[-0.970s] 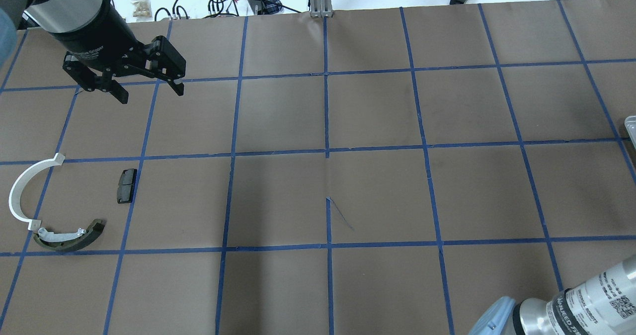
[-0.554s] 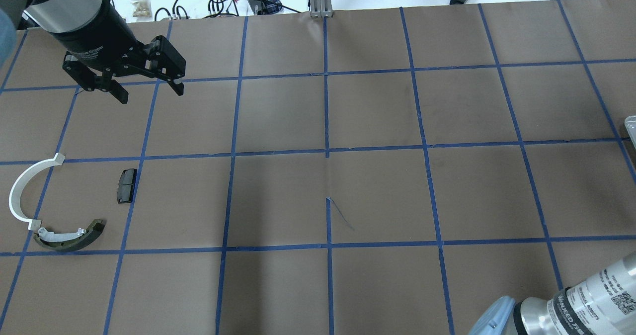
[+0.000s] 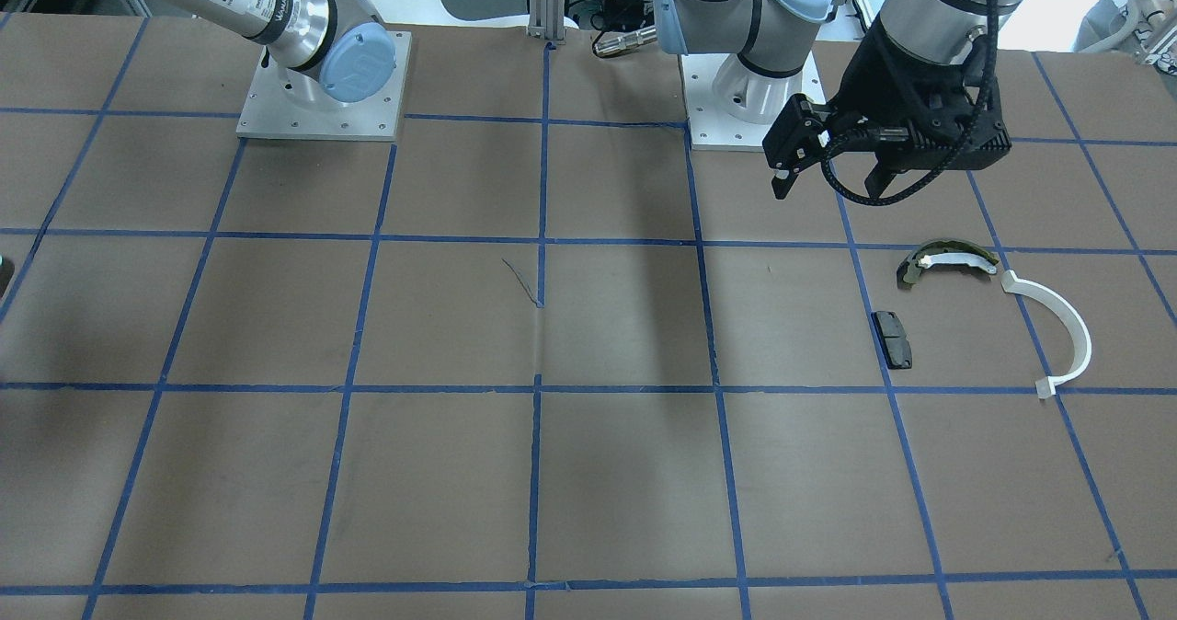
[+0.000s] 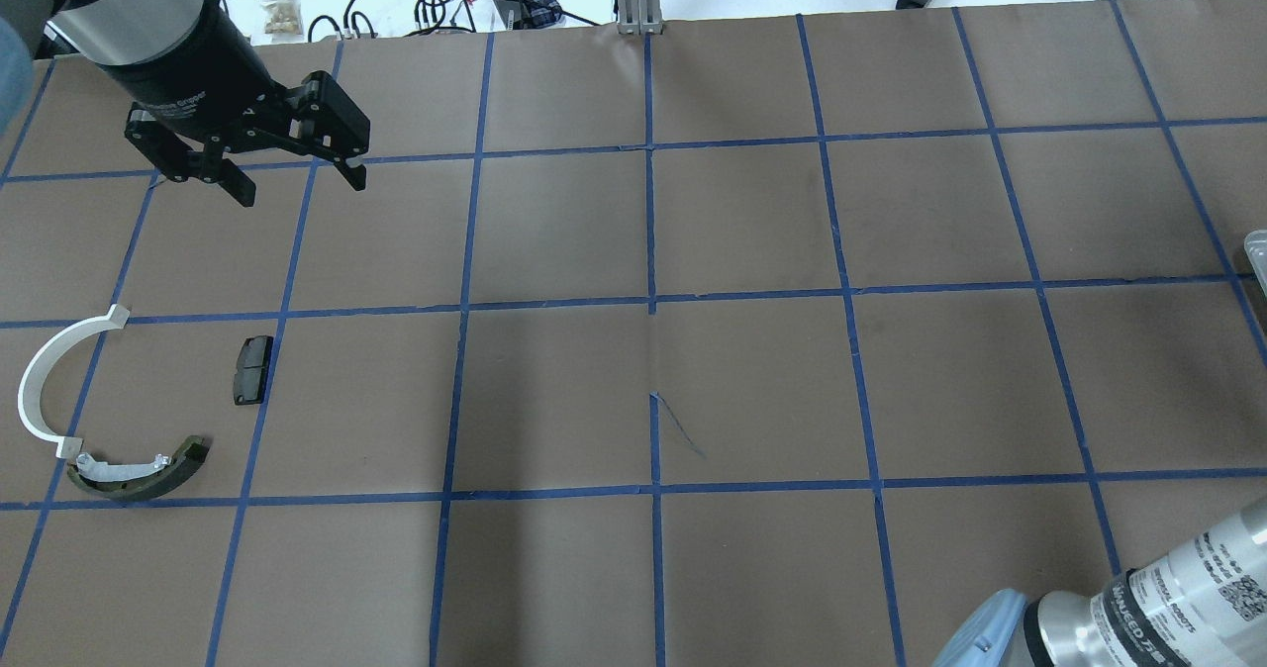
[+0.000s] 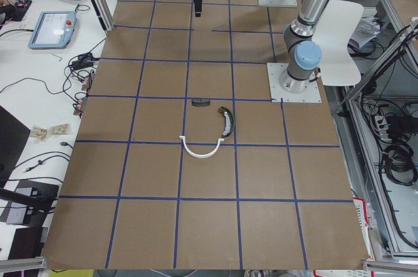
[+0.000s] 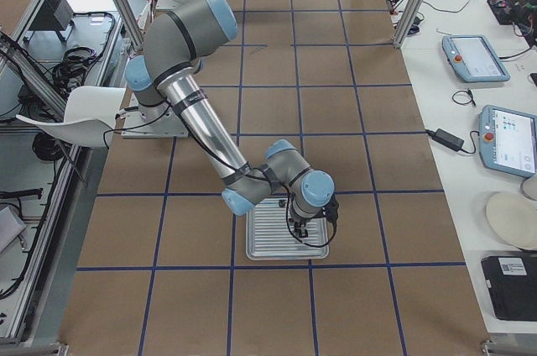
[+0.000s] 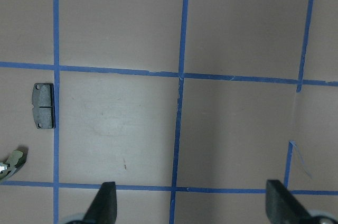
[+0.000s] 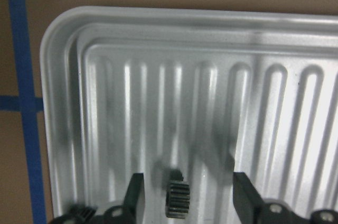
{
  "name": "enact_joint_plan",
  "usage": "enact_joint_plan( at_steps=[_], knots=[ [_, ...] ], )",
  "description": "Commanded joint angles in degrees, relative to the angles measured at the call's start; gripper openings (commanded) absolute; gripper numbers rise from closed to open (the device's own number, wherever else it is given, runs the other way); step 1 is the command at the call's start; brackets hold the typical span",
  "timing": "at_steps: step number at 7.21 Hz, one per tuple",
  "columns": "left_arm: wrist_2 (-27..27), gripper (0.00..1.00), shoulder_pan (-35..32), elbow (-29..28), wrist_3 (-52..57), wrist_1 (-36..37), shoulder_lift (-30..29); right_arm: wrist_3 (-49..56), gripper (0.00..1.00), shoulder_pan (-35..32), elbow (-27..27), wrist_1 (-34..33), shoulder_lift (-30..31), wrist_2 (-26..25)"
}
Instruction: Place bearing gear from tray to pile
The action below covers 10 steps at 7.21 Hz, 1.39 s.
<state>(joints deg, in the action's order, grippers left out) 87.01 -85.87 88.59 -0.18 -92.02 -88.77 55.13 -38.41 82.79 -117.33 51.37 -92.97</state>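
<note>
Bearing gear (image 8: pixel 178 198) standing on edge between the partly open, empty fingers of my right gripper (image 8: pixel 189 195); closing off-centre could roll it along the ribbed tray (image 8: pixel 63 76).

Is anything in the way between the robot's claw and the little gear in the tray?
Nothing visible is. In the right wrist view the right gripper is open, with one finger on either side of the bearing gear. The gear sits alone on the ribbed tray, and there are only bare gaps between it and the fingers.

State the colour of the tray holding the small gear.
The tray is silvery grey, ribbed metal; clearest in the right wrist-mounted view.
</note>
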Motion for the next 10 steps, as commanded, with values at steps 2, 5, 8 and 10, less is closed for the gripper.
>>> enact_joint_plan(
  at_steps=[2, 5, 8, 10],
  knots=[
    [0.00, 1.00, 0.00, 0.00, 0.00, 0.00, 0.00, -0.02, 0.00, -0.09, -0.25, 1.23, 0.57, -0.89],
    [0.00, 1.00, 0.00, -0.08, 0.00, 0.00, 0.00, -0.89, 0.00, -2.35, -0.61, 9.00, 7.30, -0.81],
    [0.00, 1.00, 0.00, 0.00, 0.00, 0.00, 0.00, -15.53, 0.00, -15.76, 0.62, 19.85, 16.72, 0.07],
    [0.00, 1.00, 0.00, 0.00, 0.00, 0.09, 0.00, -29.14, 0.00, -27.10, 1.32, 21.09, 18.23, 4.27]
  ],
)
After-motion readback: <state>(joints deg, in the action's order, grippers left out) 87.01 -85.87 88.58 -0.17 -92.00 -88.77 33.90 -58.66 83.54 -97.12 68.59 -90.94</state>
